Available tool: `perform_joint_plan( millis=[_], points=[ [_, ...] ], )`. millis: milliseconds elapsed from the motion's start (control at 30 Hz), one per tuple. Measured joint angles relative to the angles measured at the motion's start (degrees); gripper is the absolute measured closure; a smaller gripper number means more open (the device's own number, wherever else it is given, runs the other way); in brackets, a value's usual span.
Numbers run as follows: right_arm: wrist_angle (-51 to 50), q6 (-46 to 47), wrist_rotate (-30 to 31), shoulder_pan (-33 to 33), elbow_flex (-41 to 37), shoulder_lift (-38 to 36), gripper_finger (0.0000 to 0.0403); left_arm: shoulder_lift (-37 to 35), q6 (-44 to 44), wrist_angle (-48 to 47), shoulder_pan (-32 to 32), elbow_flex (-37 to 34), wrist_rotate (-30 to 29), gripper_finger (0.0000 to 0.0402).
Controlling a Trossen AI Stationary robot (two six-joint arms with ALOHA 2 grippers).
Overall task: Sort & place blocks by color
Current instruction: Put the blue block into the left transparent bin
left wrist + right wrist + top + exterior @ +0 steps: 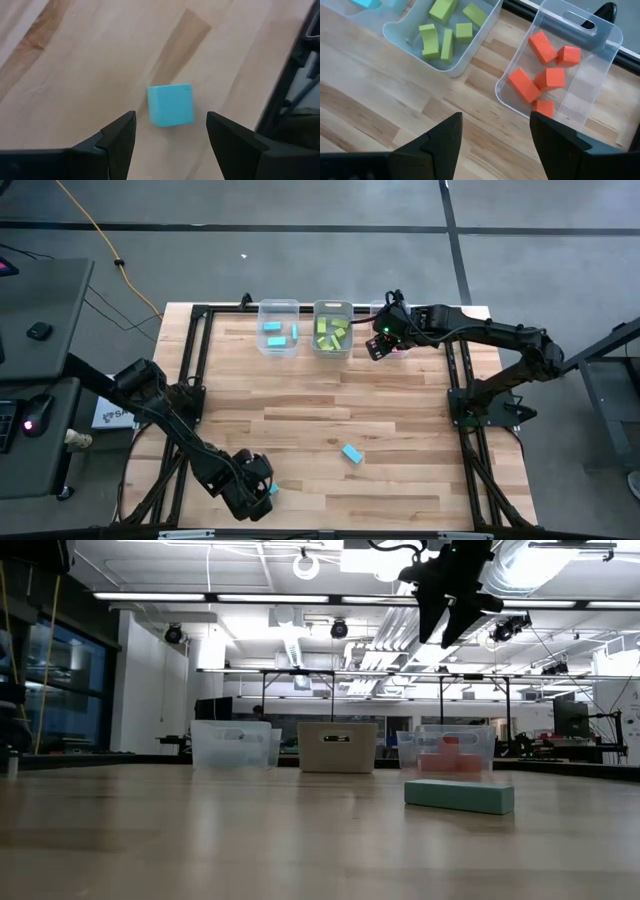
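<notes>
Left gripper (170,135) hangs low over the near-left corner of the table, jaws spread wide and empty, and a light blue cube (170,104) sits on the wood right between and just beyond its dark fingertips (122,131), not touched by either. From above, that same cube shows as a sliver of blue by the wrist. Over at the far side, the right gripper (495,135) hovers above the table edge by the bins, fingers parted too, holding nothing.

Look at the surface: a butcher-block table (300,400) of pale and honey-brown planks, smooth, boxed in by a black metal frame. Around it lies grey concrete floor, with a yellow cable (95,230) snaking across. The level camera looks into a big workshop with white ceiling beams, strip lights and ducting.

Three clear plastic bins line the far edge, rounded corners, slotted handles. The left bin (279,328) holds light blue blocks (276,338). The middle bin (480,37) carries lime green blocks (442,30), cubes and short bars in a loose heap. The right bin (605,55) has red-orange blocks (545,60), matte and sharp-edged, five in sight, sitting just ahead of the right gripper.

One more out in the open: a light blue bar (351,453) lies flat on the wood toward the near side, well apart from both arms.
</notes>
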Motion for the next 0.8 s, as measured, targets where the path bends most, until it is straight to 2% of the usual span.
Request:
perform_joint_plan(
  millis=[800],
  points=[
    [-0.05, -1.31, 0.0, 0.03, -0.07, 1.11, 0.0181, 2.07, -0.38, 0.34, -0.37, 0.0, -1.93, 0.0179]
  ],
)
